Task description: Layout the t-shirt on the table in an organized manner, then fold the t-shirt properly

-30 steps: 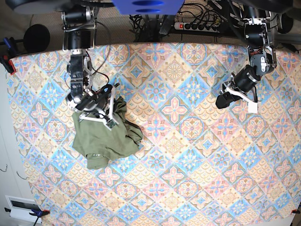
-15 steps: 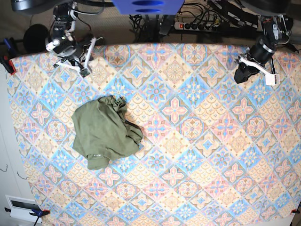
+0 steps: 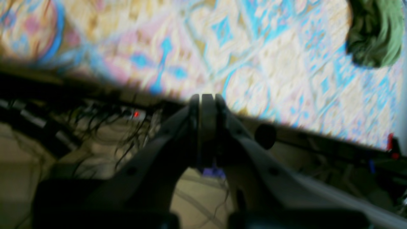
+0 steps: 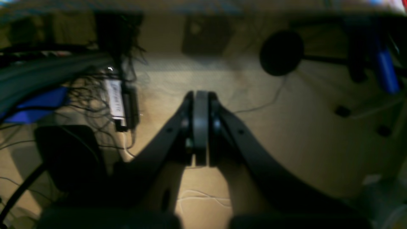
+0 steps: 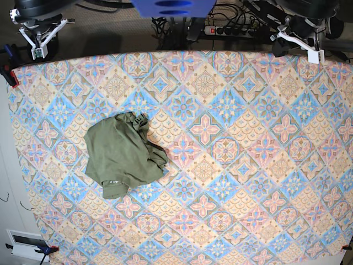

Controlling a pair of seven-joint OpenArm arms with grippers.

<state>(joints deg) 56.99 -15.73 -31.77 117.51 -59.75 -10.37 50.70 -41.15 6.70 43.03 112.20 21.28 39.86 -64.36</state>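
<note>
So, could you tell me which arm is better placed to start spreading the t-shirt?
Probably the right. Its gripper sits at the table's far corner on the t-shirt's side; the left gripper is at the opposite corner. Both are shut and empty.

Beyond the far edge you see a power strip [image 5: 231,30] with a red switch lit, black cables [image 5: 171,25] tangled beside it on the floor. A blue panel [image 5: 172,6] sits at top centre. A round black disc [image 4: 281,52] shows in the right wrist view. Red clamps [image 5: 8,74] grip the left edge; a white box [image 5: 25,243] lies at the lower left corner.
</note>
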